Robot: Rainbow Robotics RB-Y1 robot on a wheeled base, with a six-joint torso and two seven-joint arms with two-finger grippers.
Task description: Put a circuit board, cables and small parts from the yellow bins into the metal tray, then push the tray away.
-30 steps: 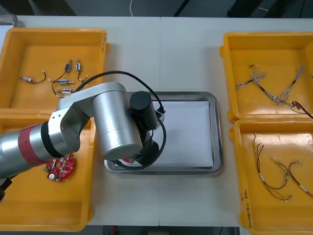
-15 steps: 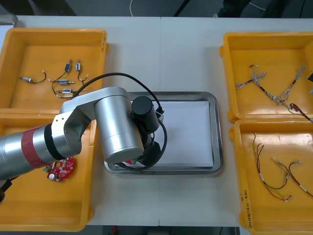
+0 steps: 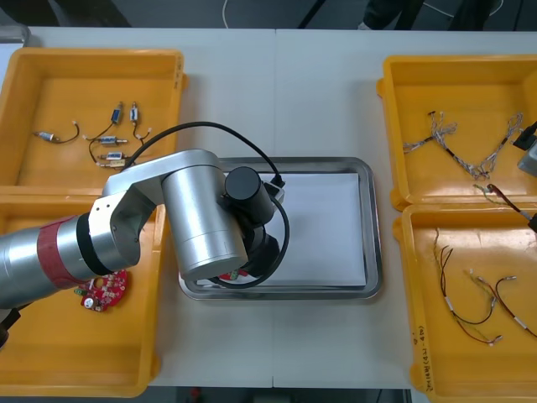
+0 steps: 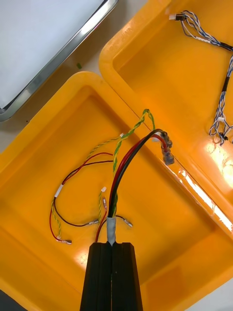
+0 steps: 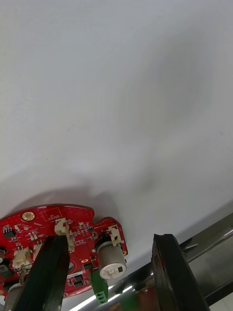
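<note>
My left gripper (image 5: pixel 110 239) stands open low over the left end of the metal tray (image 3: pixel 374 227). A round red circuit board (image 5: pixel 73 233) lies flat on the tray's white inside, just beyond the spread fingers (image 5: pixel 46 277). In the front view the left arm covers most of the board (image 3: pixel 228 274). My right gripper (image 4: pixel 112 249) is shut on a cable (image 4: pixel 131 160) of black, red and yellow-green wires, which hangs above the near right yellow bin (image 4: pixel 160 233). In the front view that gripper (image 3: pixel 527 147) is at the right edge, with the cable (image 3: pixel 503 197) reaching up and left from its fingers.
A second red circuit board (image 3: pixel 105 290) lies in the near left bin. Small metal parts (image 3: pixel 113 138) sit in the far left bin. Blue and white cables (image 3: pixel 470 147) are in the far right bin, loose red and black cables (image 3: pixel 474 294) in the near right one.
The left gripper has opened and let go of the circuit board, which now rests in the tray. The right gripper has come into the front view at the right edge with its cable.
</note>
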